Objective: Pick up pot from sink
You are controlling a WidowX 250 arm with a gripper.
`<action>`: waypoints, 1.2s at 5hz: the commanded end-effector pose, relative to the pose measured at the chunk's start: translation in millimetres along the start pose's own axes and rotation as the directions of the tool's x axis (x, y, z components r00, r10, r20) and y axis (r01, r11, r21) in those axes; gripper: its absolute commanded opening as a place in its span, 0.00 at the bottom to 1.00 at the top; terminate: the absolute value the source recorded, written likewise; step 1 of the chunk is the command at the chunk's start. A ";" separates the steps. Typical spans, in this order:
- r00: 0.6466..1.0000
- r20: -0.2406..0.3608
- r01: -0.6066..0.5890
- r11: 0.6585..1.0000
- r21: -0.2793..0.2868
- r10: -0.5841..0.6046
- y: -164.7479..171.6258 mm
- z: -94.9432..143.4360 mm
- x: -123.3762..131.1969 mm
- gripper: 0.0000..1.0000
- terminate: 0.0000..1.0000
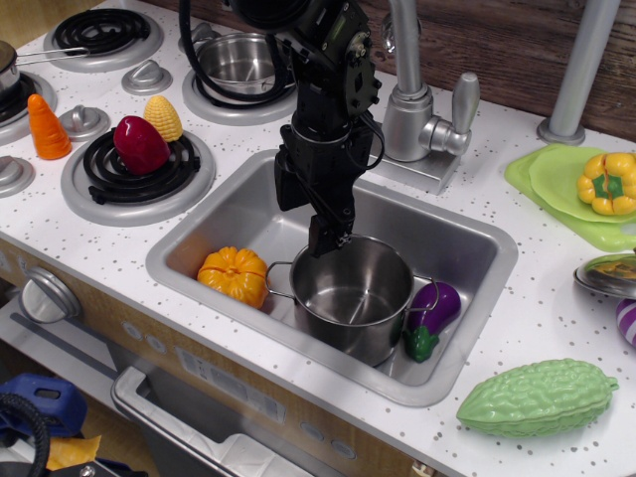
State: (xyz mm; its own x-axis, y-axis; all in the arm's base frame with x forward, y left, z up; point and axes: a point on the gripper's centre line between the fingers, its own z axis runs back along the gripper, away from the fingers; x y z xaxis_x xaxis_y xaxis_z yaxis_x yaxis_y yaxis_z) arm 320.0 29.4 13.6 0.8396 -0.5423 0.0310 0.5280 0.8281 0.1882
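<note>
- The pot (352,296) stands upright in the sink (477,260), its mouth facing straight up, so its long axis runs vertically, directly below and slightly to the image-right of the pincer (329,241).
- Its two thin wire loop handles stick out on opposite sides: one toward the image-left and the near-left of the pincer, the other toward the image-right, next to the eggplant (431,314). The line through the handles runs roughly left to right across the basin.
- It is a deep, cylindrical vessel of shiny stainless steel with a bright rim; the inside looks bare and reflects the dark arm above.
- The pincer hangs tip-down at the far rim of the pot, its black fingers right at the rim's edge. Whether they are parted or pinched on the rim cannot be told from this view.
- An orange toy pumpkin (235,275) lies in the basin below-left of the pincer, just beside the pot's left handle.
- The purple eggplant with a green cap lies in the basin to the lower right of the pincer, touching or nearly touching the pot's right side.
- Behind and to the right of the pincer rises the grey faucet (422,109).
- Behind the arm, on a burner, sits a smaller steel pot (236,62).
- Far to the lower right of the pincer, on the counter, lies a green bitter gourd (537,397).
</note>
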 end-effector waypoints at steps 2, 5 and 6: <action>0.997 0.074 0.017 0.999 -0.041 -0.014 8.9 -20.2 -13.8 1.00 0.00; 0.989 0.143 -0.029 0.995 -0.097 0.042 10.7 -38.3 -23.0 0.00 0.00; 0.987 0.142 -0.061 0.990 -0.123 0.079 0.7 -33.9 -19.5 0.00 0.00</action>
State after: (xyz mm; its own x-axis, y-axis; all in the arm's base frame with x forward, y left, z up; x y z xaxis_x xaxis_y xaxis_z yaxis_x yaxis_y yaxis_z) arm 301.4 42.7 -30.8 0.8808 -0.4581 0.1195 0.4612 0.8873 0.0019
